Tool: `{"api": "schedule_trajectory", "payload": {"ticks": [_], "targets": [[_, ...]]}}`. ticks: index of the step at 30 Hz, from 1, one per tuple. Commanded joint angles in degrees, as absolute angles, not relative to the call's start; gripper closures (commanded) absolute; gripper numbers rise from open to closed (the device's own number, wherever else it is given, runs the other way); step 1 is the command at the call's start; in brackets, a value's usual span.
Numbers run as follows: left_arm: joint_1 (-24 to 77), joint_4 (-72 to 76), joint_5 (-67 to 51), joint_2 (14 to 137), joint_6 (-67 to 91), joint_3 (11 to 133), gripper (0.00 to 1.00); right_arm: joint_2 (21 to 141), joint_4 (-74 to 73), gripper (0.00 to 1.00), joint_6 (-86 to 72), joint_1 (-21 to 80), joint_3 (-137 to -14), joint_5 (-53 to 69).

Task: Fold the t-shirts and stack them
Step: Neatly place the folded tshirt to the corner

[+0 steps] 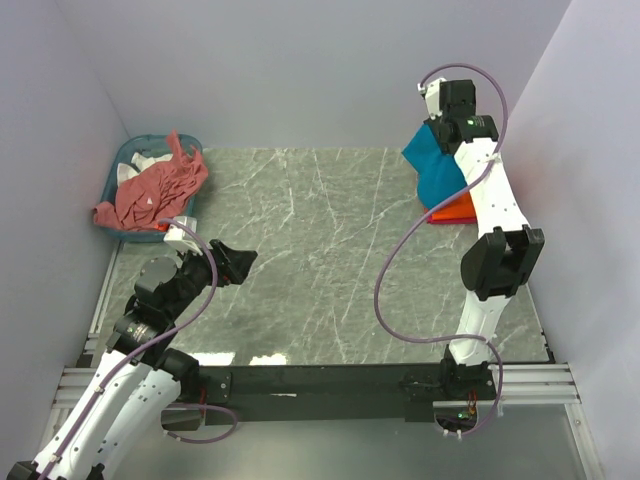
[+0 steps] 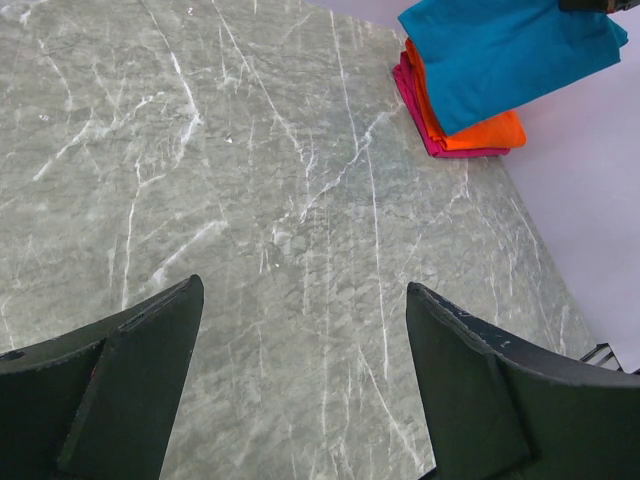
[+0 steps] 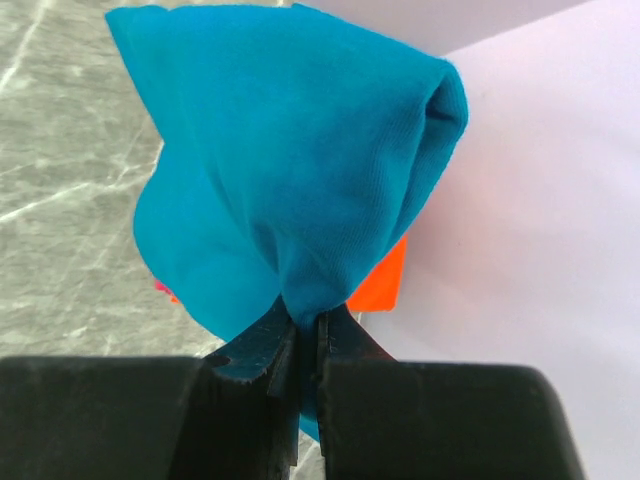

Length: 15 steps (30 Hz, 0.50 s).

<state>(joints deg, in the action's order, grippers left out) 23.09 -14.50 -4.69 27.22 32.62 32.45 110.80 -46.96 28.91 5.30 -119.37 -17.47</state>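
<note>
The teal-blue t-shirt (image 1: 434, 168) hangs bunched at the far right, over a folded stack. My right gripper (image 3: 305, 322) is shut on a fold of this teal shirt (image 3: 290, 150) and holds it up; in the top view the gripper (image 1: 446, 134) is above the stack. The bright orange t-shirt (image 1: 456, 210) lies folded under it, also in the left wrist view (image 2: 482, 130) and the right wrist view (image 3: 385, 280). A magenta-pink folded edge (image 2: 432, 138) shows beneath the orange. The salmon-pink t-shirt (image 1: 152, 190) lies crumpled in the basket. My left gripper (image 1: 236, 262) is open and empty above bare table (image 2: 300, 290).
The teal plastic basket (image 1: 128, 158) stands at the far left corner, with some white cloth (image 1: 133, 168) in it. Pale walls close in the left, back and right sides. The marble tabletop (image 1: 320, 250) lies between the arms. A black rail runs along the near edge.
</note>
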Motion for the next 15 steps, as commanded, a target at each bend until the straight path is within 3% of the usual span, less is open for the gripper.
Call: {"api": "schedule_trajectory", "payload": {"ticks": [1, 15], "targets": [[22.94, -12.57, -5.27, 27.07, 32.34, 32.34, 0.12, 106.17, -46.49, 1.00, 28.04, 6.06, -122.52, -18.10], [22.94, -13.10, -4.92, 26.63, 32.34, 32.26, 0.12, 110.12, -42.72, 1.00, 29.79, 3.78, -119.79, -20.13]]}}
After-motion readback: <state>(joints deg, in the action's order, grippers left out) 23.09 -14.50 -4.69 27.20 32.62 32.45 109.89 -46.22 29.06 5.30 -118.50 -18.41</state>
